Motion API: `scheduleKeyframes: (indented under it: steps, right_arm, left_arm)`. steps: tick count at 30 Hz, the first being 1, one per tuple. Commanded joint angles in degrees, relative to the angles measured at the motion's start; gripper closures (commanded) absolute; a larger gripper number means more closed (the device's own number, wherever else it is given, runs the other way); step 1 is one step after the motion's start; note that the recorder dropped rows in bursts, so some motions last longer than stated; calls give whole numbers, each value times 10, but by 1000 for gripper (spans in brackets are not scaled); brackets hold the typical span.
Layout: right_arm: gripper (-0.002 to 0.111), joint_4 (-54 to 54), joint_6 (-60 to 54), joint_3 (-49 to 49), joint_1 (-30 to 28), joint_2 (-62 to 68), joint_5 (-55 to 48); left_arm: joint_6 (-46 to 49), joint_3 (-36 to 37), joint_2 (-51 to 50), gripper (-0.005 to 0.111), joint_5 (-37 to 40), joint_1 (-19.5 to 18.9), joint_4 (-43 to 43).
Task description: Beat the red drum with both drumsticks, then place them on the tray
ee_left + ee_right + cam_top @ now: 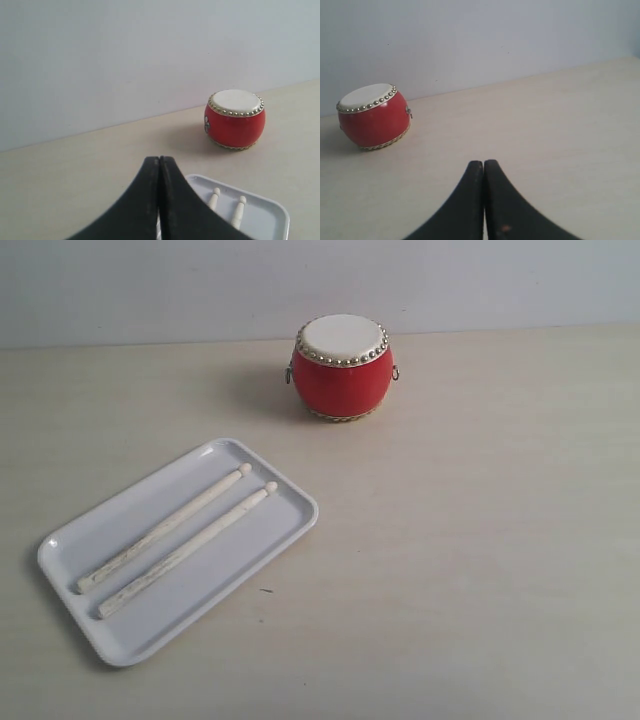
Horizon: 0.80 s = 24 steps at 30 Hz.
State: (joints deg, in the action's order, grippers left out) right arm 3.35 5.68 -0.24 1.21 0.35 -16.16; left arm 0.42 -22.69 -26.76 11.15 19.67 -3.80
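**Exterior view.** We note a small, glossy red drum (341, 370) of barrel shape. It stands upright, cream skin uppermost, on the pale beige table (480, 570) close to the plain grey wall (150, 290). A flat white rectangular plastic tray (70, 545) lies apart from it, nearer the camera on the left. Two thin pale wooden drumsticks (165, 527) lie side by side inside the tray, rounded tips toward the drum.

**Left wrist view.** The black left gripper (159, 161) is clenched, fingers pressed together with nothing between them. The drumstick tips and a tray corner show just beyond it, the drum farther off.

**Right wrist view.** The black right gripper (483, 164) is likewise closed and empty. It is over the table, with the drum off to one side near the wall.
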Motion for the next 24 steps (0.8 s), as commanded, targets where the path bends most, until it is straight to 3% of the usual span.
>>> scheduleKeyframes:
  steps: [1, 9, 14, 19, 24]
  right_arm:
    - [108, -5, 1, 2, -4, -4, 1]
    - [108, -4, 1, 2, -4, -4, 1]
    - [108, -4, 1, 2, -4, -4, 1]
    - [108, -5, 1, 2, -4, -4, 0]
    - [108, -5, 1, 2, -4, -4, 0]
  left_arm:
    - [0, 1, 6, 107, 1, 0, 0]
    - [-54, 18, 104, 107, 95, -96, 0]
    - [-52, 81, 176, 107, 83, -126, 0]
    - [-36, 156, 245, 107, 23, -149, -2]
    - [-4, 220, 268, 107, -17, -189, -2]
